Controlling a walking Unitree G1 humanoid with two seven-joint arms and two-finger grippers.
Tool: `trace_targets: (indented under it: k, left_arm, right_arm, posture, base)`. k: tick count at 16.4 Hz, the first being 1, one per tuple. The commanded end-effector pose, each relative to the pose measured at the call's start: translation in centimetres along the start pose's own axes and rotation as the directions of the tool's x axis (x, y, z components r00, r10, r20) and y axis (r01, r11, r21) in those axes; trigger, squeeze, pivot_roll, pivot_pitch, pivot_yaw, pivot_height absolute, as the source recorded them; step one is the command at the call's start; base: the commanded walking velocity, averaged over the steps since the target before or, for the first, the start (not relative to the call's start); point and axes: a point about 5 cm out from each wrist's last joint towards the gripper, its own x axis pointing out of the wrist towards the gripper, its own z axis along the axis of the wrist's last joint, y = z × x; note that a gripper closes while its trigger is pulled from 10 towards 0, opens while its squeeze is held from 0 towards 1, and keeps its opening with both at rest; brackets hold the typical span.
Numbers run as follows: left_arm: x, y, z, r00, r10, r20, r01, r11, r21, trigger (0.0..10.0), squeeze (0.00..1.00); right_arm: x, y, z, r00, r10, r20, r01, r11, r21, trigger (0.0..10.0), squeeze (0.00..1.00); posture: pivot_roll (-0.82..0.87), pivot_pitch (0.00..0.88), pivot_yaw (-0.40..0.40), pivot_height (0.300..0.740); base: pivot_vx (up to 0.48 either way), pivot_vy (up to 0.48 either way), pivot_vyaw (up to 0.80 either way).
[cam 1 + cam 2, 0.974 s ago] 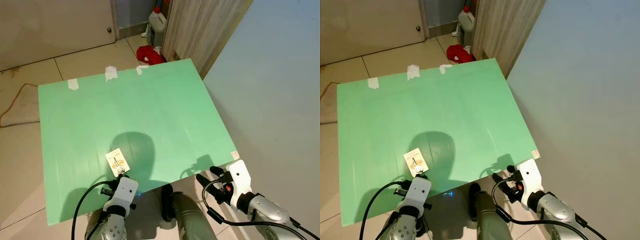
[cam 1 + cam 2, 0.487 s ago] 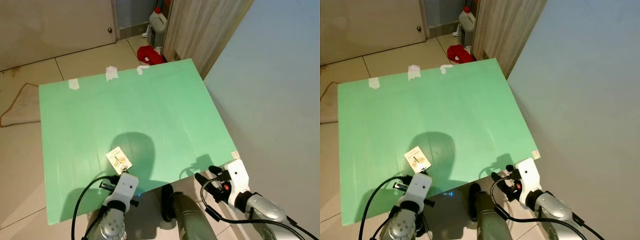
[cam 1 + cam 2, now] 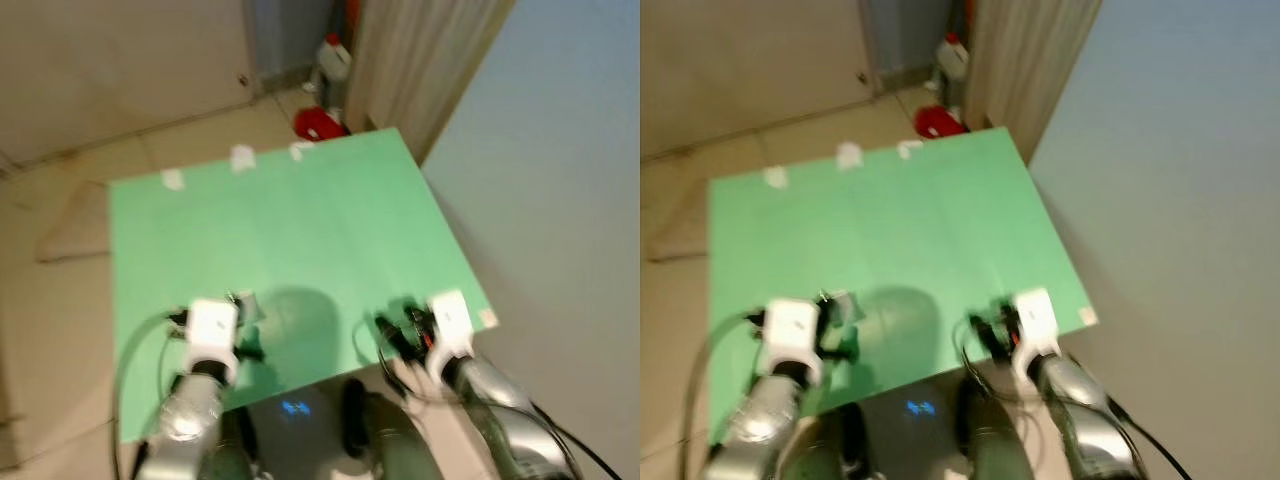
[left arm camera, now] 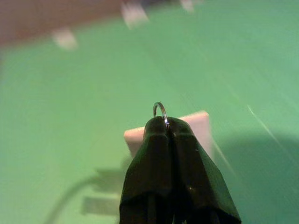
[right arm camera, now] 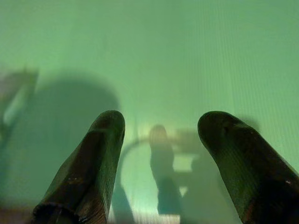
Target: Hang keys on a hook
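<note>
A green board (image 3: 300, 220) lies before me, blurred. Above its front left hangs a small white card (image 4: 198, 126), held up by its key ring; no hook is in view. My left gripper (image 4: 167, 122) is shut on a thin metal key ring (image 4: 160, 111), which pokes out above the fingertips just in front of the card. In the left eye view the left gripper (image 3: 236, 302) is right at the card (image 3: 245, 300). My right gripper (image 5: 159, 126) is open over bare green board at the front right, its fingers (image 5: 100, 154) holding nothing.
Tape strips (image 3: 241, 156) hold the board's far edge. Beyond it are a red object (image 3: 318, 122), a white jug (image 3: 333, 62) and a wooden panel (image 3: 420, 50). A grey wall (image 3: 560, 150) runs along the right. Tiled floor (image 3: 60, 260) lies to the left.
The whole picture has shifted and blurred, so the camera moved. Both arms now reach further over the board, and the left gripper has lifted the white card.
</note>
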Motion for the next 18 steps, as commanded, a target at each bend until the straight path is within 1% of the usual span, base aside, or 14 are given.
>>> trace_targets:
  k: [1, 2, 3, 4, 6, 7, 8, 9, 10, 11, 13, 14, 16, 18]
  left_arm:
    - [-0.2, 0.6, 0.5, 1.000, -0.002, 0.006, 0.002, 1.000, -0.004, 0.0, 0.00]
    - [0.0, 1.0, 1.1, 1.000, -0.009, 0.025, 0.010, 0.999, -0.049, 0.0, 0.00]
    - [0.2, 1.5, 2.2, 0.998, -0.036, 0.059, 0.033, 0.998, 0.044, 0.0, 0.00]
    - [0.1, 2.0, 3.1, 0.997, -0.011, 0.081, 0.006, 0.998, 0.067, 0.0, 0.00]
    - [-0.3, 2.1, 2.9, 0.998, -0.007, 0.061, 0.004, 0.999, 0.047, 0.0, 0.00]
    - [-1.0, 2.1, 2.6, 0.999, -0.010, 0.051, 0.009, 1.000, 0.023, 0.0, 0.00]
    - [-2.9, 1.8, 1.6, 0.999, -0.021, 0.042, 0.021, 1.000, -0.002, 0.0, 0.00]
    - [-4.0, 1.5, 1.1, 0.999, -0.032, 0.038, 0.033, 0.999, -0.010, 0.0, 0.00]
    - [-4.7, 0.8, 0.5, 0.997, -0.071, 0.027, 0.072, 0.997, -0.014, 0.0, 0.00]
    - [-4.9, 0.1, 0.2, 0.994, -0.106, 0.040, 0.106, 0.994, 0.007, 0.0, 0.00]
    - [-4.2, -0.3, -0.7, 0.995, -0.094, 0.035, 0.096, 0.994, -0.056, 0.0, 0.00]
    - [-3.5, -0.2, -0.6, 0.994, -0.097, 0.040, 0.099, 0.994, -0.046, 0.0, 0.00]
    - [-3.2, -0.1, -0.5, 0.995, -0.091, 0.046, 0.092, 0.995, -0.041, 0.0, 0.00]
    - [-3.4, 0.1, -0.5, 0.991, -0.112, 0.076, 0.113, 0.994, -0.009, 0.0, 0.00]
  right_arm:
    - [0.0, -0.6, -0.3, 0.997, -0.071, -0.002, 0.071, 0.997, 0.008, 10.0, 0.00]
    - [0.7, -0.6, 0.2, 0.995, -0.096, 0.014, 0.095, 0.995, 0.039, 10.0, 0.00]
    - [1.3, -0.3, 1.5, 0.989, -0.125, 0.079, 0.122, 0.992, 0.036, 10.0, 0.00]
    - [1.2, -0.6, 2.7, 0.978, -0.154, 0.139, 0.150, 0.988, 0.043, 10.0, 0.00]
    - [0.8, -1.1, 3.1, 0.968, -0.168, 0.187, 0.163, 0.986, 0.042, 10.0, 0.00]
    - [0.3, -1.7, 3.0, 0.960, -0.187, 0.209, 0.181, 0.982, 0.046, 10.0, 0.00]
    - [-0.7, -2.6, 2.9, 0.942, -0.232, 0.244, 0.219, 0.973, 0.078, 10.0, 0.00]
    - [-1.4, -2.8, 2.8, 0.937, -0.236, 0.259, 0.219, 0.971, 0.091, 10.0, 0.00]
    - [-2.1, -2.8, 2.3, 0.932, -0.245, 0.267, 0.228, 0.969, 0.094, 10.0, 0.00]
    - [-2.6, -2.7, 1.7, 0.931, -0.253, 0.264, 0.235, 0.967, 0.098, 10.0, 0.00]
    - [-3.8, -2.0, -0.6, 0.945, -0.244, 0.218, 0.233, 0.970, 0.073, 10.0, 0.00]
    - [-4.0, -1.5, -1.4, 0.953, -0.234, 0.193, 0.226, 0.972, 0.063, 10.0, 0.00]
    - [-3.9, -1.4, -1.3, 0.951, -0.236, 0.200, 0.231, 0.972, 0.048, 10.0, 0.00]
    - [-3.2, -1.6, -0.4, 0.938, -0.243, 0.247, 0.233, 0.970, 0.070, 10.0, 0.00]
  posture:
    - [-0.07, 0.133, 0.015, 0.740]
    - [-0.07, 0.108, 0.032, 0.740]
    - [-0.08, 0.062, 0.063, 0.740]
    - [-0.09, 0.039, 0.080, 0.740]
    - [-0.10, 0.018, 0.085, 0.740]
    - [-0.12, 0.000, 0.090, 0.740]
    - [-0.14, 0.000, 0.099, 0.740]
    - [-0.15, 0.000, 0.102, 0.740]
    - [-0.17, 0.000, 0.096, 0.740]
    - [-0.17, 0.000, 0.095, 0.740]
    - [-0.18, 0.000, 0.097, 0.740]
    - [-0.18, 0.000, 0.104, 0.740]
    - [-0.19, 0.000, 0.103, 0.740]
    - [-0.19, 0.000, 0.109, 0.740]
  base:
    - [0.000, 0.000, 0.00]
    - [0.000, 0.000, 0.00]
    - [0.000, 0.000, 0.00]
    - [0.000, 0.000, 0.00]
    - [0.000, 0.000, 0.00]
    - [0.000, 0.000, 0.00]
    - [0.000, 0.000, 0.00]
    - [0.000, 0.000, 0.00]
    - [0.000, 0.000, 0.00]
    - [0.000, 0.000, 0.00]
    - [0.000, 0.000, 0.00]
    - [0.000, 0.000, 0.00]
    - [0.000, 0.000, 0.00]
    - [0.000, 0.000, 0.00]
